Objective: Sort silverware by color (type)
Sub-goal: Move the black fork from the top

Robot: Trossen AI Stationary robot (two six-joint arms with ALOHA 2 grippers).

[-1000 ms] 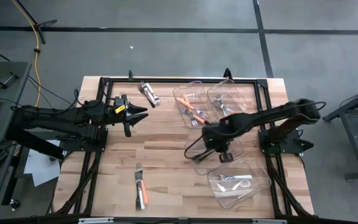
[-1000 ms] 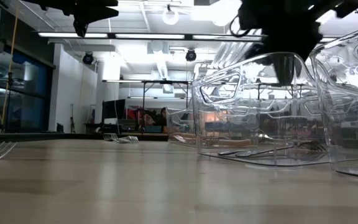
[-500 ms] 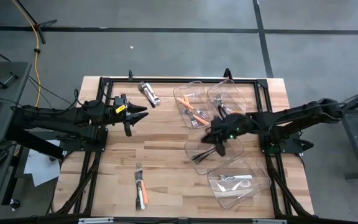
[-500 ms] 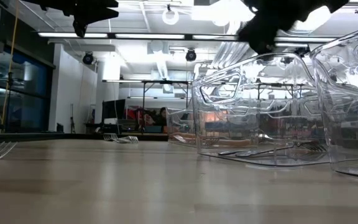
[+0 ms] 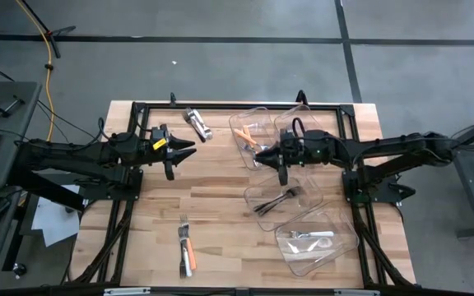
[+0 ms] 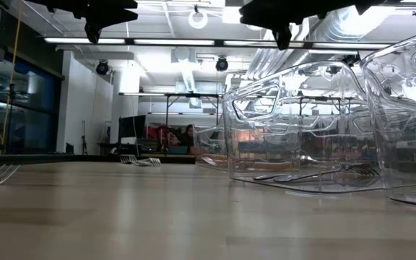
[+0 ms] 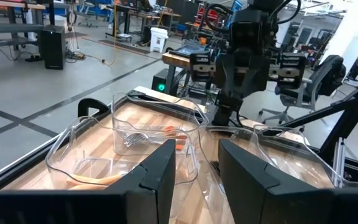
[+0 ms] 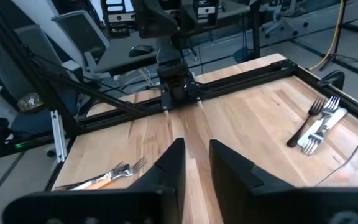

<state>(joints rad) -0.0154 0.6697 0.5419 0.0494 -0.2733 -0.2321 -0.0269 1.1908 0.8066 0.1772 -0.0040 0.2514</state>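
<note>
Right gripper (image 5: 278, 155) hovering over orange-handled cutlery bin (image 5: 251, 123), fingers parted slightly, holding nothing. Left gripper (image 5: 189, 149) waiting well left of bin, fingers apart (empty). Loose forks (image 5: 186, 247) lying on table (image 5: 220, 214), far from bin.

You have even, bright light from above: the ceiling lamps (image 6: 197, 18) glare white in the low view and turn both arms into black shapes. On the worktop (image 5: 220, 214) shadows are soft and faint. The clear bins (image 6: 302, 123) catch many bright glints and bend the room behind them. In the low view the near worktop is blurred. Both wrist views show their own fingers (image 7: 160, 174) soft and out of focus.
</note>
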